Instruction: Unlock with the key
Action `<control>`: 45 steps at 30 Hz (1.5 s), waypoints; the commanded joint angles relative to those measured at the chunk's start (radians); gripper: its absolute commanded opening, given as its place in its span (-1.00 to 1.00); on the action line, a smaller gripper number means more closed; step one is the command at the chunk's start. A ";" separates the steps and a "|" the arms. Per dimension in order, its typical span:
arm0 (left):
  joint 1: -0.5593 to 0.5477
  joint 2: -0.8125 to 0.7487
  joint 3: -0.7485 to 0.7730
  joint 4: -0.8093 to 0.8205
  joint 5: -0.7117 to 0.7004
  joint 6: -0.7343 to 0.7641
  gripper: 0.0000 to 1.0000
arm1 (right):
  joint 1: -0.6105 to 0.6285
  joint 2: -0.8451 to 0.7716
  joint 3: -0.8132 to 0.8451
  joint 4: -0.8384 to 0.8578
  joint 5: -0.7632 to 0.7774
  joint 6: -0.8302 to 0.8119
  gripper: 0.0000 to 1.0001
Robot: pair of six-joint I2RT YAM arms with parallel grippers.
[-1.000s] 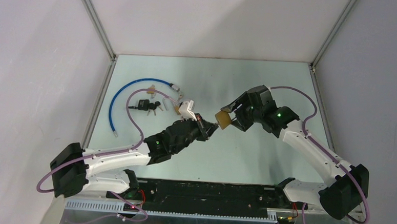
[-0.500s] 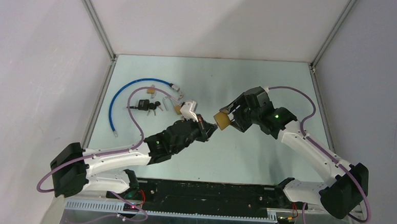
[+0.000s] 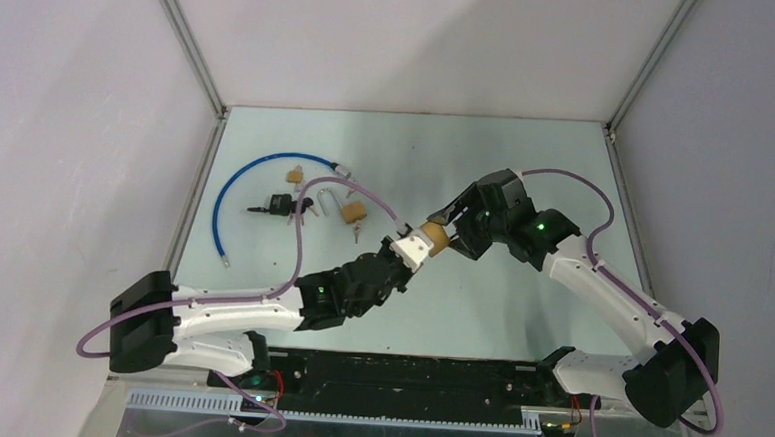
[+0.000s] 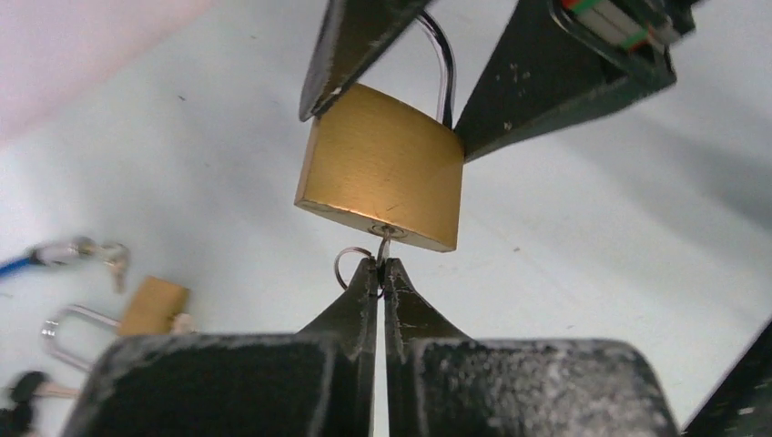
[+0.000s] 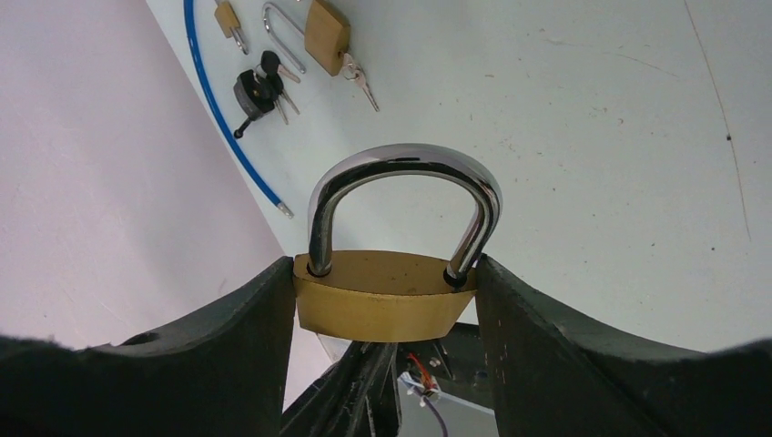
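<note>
A brass padlock (image 4: 378, 187) with a closed steel shackle (image 5: 401, 173) hangs above the table. My right gripper (image 5: 384, 282) is shut on the sides of its body. The left gripper (image 4: 380, 266) sits just below the lock and is shut on a small silver key (image 4: 384, 246). The key's blade goes into the keyhole in the lock's underside, and a thin key ring (image 4: 349, 264) sticks out beside the fingertips. From above, the left gripper (image 3: 409, 250) and the right gripper (image 3: 453, 230) meet at the padlock (image 3: 435, 237) over the middle of the table.
At the back left of the table lie a curved blue cable (image 3: 226, 195), a black bunch of keys (image 3: 282, 206), a second brass padlock (image 3: 352, 213) with an open shackle, and a small brass lock (image 3: 294, 176). White walls close in the table on three sides.
My left arm has rolled its wrist, keeping the key at the padlock's underside. The right gripper and padlock have barely moved.
</note>
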 commanded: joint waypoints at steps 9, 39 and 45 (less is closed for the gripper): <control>-0.081 -0.084 0.026 0.038 -0.064 0.166 -0.16 | -0.019 -0.034 0.028 0.113 -0.152 -0.044 -1.00; 0.287 -0.103 0.001 0.056 0.467 -0.546 0.70 | -0.004 -0.056 0.029 0.197 -0.139 -0.416 -1.00; 0.287 -0.053 0.004 0.112 0.492 -0.578 0.49 | 0.022 -0.056 0.030 0.218 -0.150 -0.396 -1.00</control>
